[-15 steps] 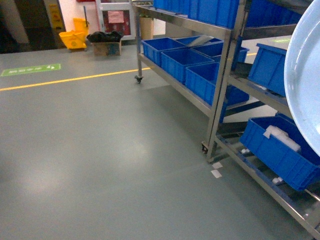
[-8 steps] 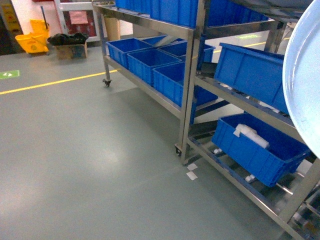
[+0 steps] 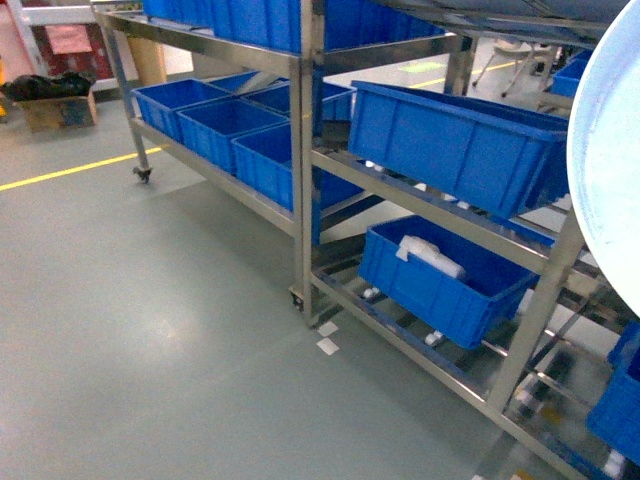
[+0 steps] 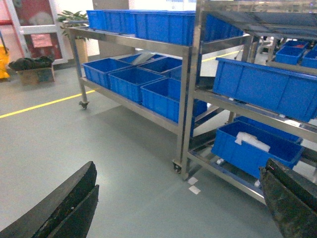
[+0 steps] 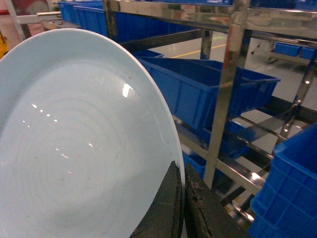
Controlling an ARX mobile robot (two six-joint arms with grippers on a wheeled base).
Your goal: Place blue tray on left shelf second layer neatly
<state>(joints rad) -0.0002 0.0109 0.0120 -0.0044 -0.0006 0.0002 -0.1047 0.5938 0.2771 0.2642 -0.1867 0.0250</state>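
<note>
The blue tray (image 5: 74,144), a pale round dish with a low rim, is held up on edge at the right side of the head view (image 3: 610,160), its rim pinched between the two dark fingers (image 5: 166,208) of the right end effector (image 5: 182,186), which is clamped on its lower edge. In the right wrist view the glossy inner face of the tray fills the left half of the picture and faces the camera.

Beyond the tray stands a stainless-steel rack (image 3: 305,150) with mirror-like square posts and flat crossbars. Its middle tier (image 3: 440,205) carries a deep-blue ribbed crate (image 3: 450,135); the tier below holds another blue crate (image 3: 440,275) with a white object (image 3: 430,255) lying inside it. A second steel rack (image 4: 133,44) on castors runs away to the left, with a row of blue crates (image 4: 129,79) on its lower tier and more along its top.

The left end effector (image 4: 178,208) hangs low above the grey floor (image 3: 150,330), its two dark fingers (image 4: 59,208) spread wide apart and gripping nothing. Two small white scraps (image 3: 325,338) lie on the floor by the rack's corner post. A yellow line (image 3: 70,170) crosses the floor in the background, near a cardboard box (image 3: 60,108) with a black bag (image 3: 45,85) on top.
</note>
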